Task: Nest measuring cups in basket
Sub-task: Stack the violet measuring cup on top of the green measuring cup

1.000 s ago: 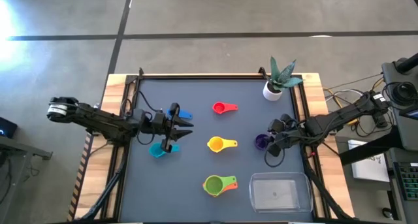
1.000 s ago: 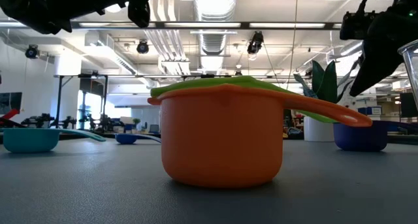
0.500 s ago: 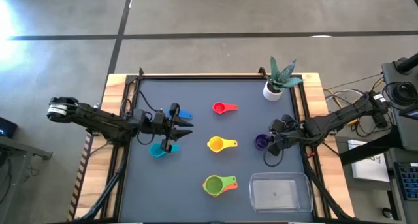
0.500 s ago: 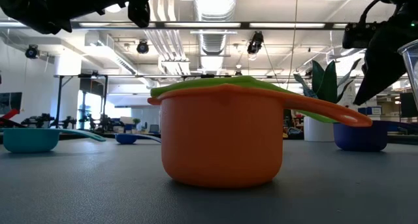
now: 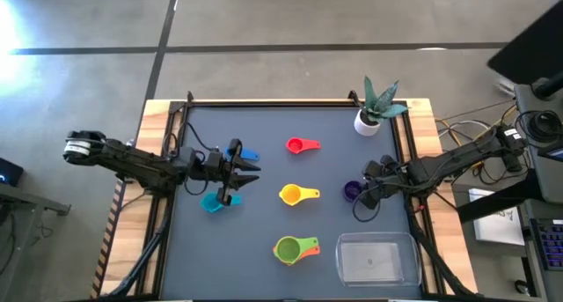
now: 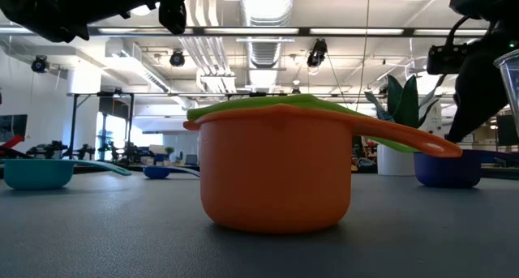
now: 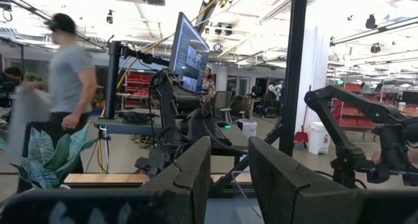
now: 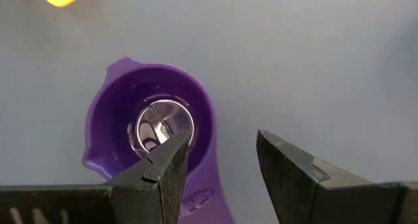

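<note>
The purple cup [image 5: 351, 191] [image 8: 157, 129] stands upright on the dark mat at the right. My right gripper [image 5: 359, 196] [image 8: 222, 151] is open just above it, pointing down. One finger is over the bowl and the other outside the wall, beside the handle [image 8: 204, 201]. My left gripper [image 5: 244, 173] [image 7: 228, 160] is open and empty, held level above the mat between the blue cup [image 5: 250, 154] and the teal cup [image 5: 211, 202]. The red cup [image 5: 303, 145] and the yellow cup [image 5: 296, 195] stand mid-mat. The green cup [image 5: 286, 248] sits inside the orange cup [image 6: 276, 177]. The clear basket [image 5: 376, 258] is empty at the near right.
A white plant pot [image 5: 368, 119] stands at the far right corner of the mat. A black frame [image 5: 158, 117] borders the mat. In the left wrist view, a person [image 7: 65, 87] walks in the room beyond the table.
My right gripper has come down a little toward the purple cup, staying open. The cups have not moved.
</note>
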Robot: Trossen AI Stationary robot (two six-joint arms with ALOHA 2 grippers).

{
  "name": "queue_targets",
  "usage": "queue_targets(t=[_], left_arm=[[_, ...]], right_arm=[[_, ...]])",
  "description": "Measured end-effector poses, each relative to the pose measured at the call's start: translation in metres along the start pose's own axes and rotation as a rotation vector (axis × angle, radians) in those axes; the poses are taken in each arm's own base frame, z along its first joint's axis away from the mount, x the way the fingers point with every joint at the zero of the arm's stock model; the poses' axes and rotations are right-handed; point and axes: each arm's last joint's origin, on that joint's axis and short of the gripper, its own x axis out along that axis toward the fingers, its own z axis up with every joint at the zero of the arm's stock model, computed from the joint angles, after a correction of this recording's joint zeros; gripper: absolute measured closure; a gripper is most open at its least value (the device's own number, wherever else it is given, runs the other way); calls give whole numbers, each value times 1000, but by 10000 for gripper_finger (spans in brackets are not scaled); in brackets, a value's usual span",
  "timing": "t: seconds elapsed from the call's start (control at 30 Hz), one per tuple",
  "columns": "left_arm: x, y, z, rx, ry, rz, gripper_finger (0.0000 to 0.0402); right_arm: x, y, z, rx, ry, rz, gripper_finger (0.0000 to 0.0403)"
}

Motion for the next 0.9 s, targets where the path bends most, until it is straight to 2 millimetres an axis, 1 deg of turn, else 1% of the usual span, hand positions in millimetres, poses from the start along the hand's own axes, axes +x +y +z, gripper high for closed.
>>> queue_targets(t=[0.37,0.47,0.53,0.6,0.8,0.9], left_arm=[[0,0,0,1,2,0,316],[0,0,0,1,2,0,316],[0,0,0,1,3,0,316],[0,0,0,1,4,0,316],[0,0,0,2,4,0,316],[0,0,0,2,4,0,316]], right_arm=[[14,1,-7,26,-6,46,232],[17,-1,-11,29,3,36,240],[18,-1,-11,29,4,35,256],[18,-1,-11,29,2,36,281],[18,-1,-11,24,1,37,379],[17,0,-10,24,-1,39,387]])
